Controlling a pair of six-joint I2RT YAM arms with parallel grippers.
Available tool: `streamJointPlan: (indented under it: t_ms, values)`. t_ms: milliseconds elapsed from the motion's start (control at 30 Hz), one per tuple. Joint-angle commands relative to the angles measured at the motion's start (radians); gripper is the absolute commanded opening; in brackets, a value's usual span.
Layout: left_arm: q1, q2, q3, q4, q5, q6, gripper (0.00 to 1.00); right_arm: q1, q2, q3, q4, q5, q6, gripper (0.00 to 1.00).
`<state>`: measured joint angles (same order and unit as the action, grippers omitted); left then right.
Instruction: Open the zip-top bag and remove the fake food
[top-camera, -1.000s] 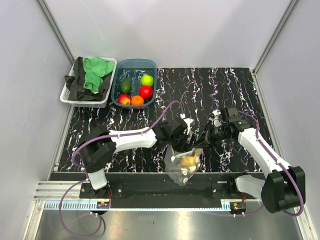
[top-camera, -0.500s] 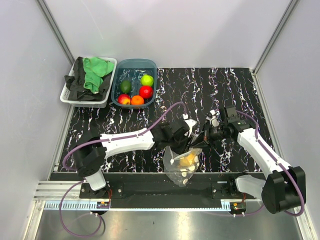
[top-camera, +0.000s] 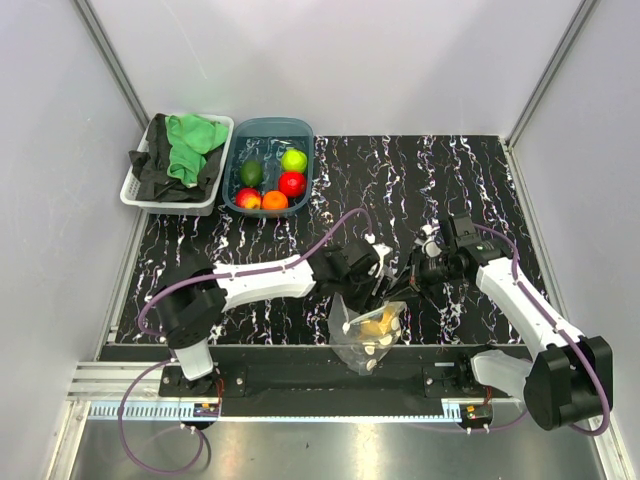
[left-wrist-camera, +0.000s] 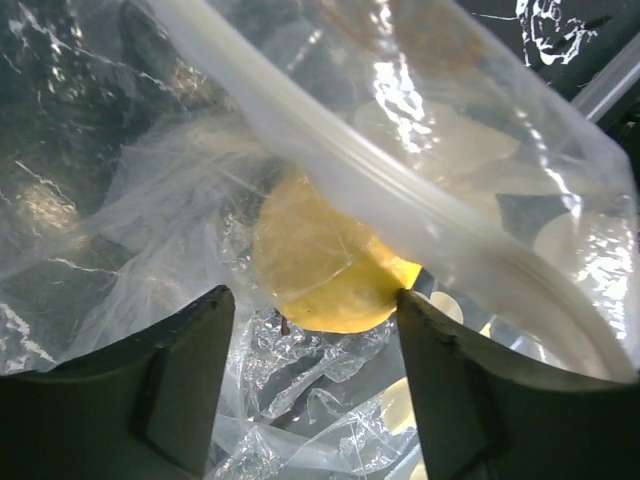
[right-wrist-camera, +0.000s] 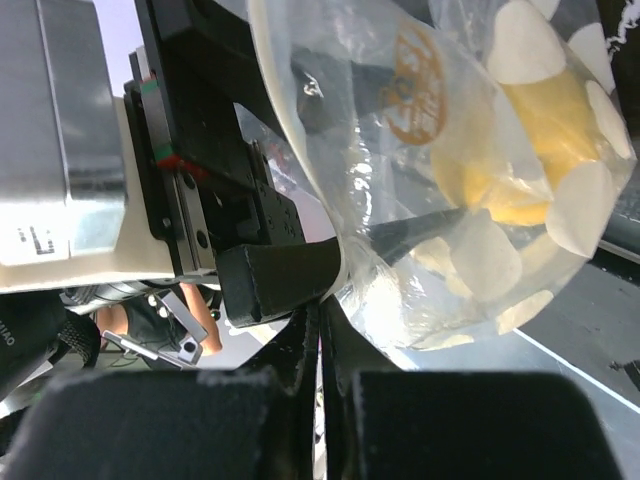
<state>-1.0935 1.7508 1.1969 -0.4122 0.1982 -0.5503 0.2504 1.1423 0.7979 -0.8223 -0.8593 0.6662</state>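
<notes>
Left wrist view shows our left gripper (left-wrist-camera: 312, 305) with its two fingers spread and nothing clamped between them. The yellow fake fruit (left-wrist-camera: 320, 265) sits just past the tips, behind crumpled clear film. The white zip strip of the zip-top bag (left-wrist-camera: 420, 215) crosses diagonally above the fruit. We judge the spread to be deliberate, so the fingers can pass either side of the fruit before closing.

In the right wrist view, our right gripper (right-wrist-camera: 322, 320) has its fingers pressed together on a thin edge of the bag (right-wrist-camera: 430, 170) near its mouth. The pouch hangs from that pinch with the fruit (right-wrist-camera: 545, 120) sunk toward its far end. One dark finger (right-wrist-camera: 420, 228) of the left gripper shows through the dotted plastic, pointing at the fruit. It looks to be inside the mouth, though we cannot be sure.

From the top external camera, the bag (top-camera: 366, 338) hangs between the two arms at the near edge of the table (top-camera: 450, 170). We think one arm holds it there so the mouth faces the other. Well apart at the far left, five other fake fruits lie in the teal tub (top-camera: 236, 150), beside a white basket (top-camera: 130, 192) of cloths (top-camera: 190, 145).

We judge that the yellow fruit is the last piece to come out.
</notes>
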Motion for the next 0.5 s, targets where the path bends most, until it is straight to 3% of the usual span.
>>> streamJointPlan:
  t_ms: [0, 267, 467]
  values:
    - [-0.057, 0.039, 0.070, 0.066, 0.122, 0.052, 0.72, 0.001, -0.015, 0.015, 0.149, 0.009, 0.026, 0.00]
    - [-0.068, 0.078, 0.105, 0.064, 0.208, 0.064, 0.67, 0.001, -0.006, 0.018, 0.147, 0.017, 0.019, 0.00]
    - [-0.052, 0.024, 0.101, -0.022, -0.040, 0.046, 0.73, 0.001, 0.017, 0.044, 0.167, -0.012, -0.002, 0.00]
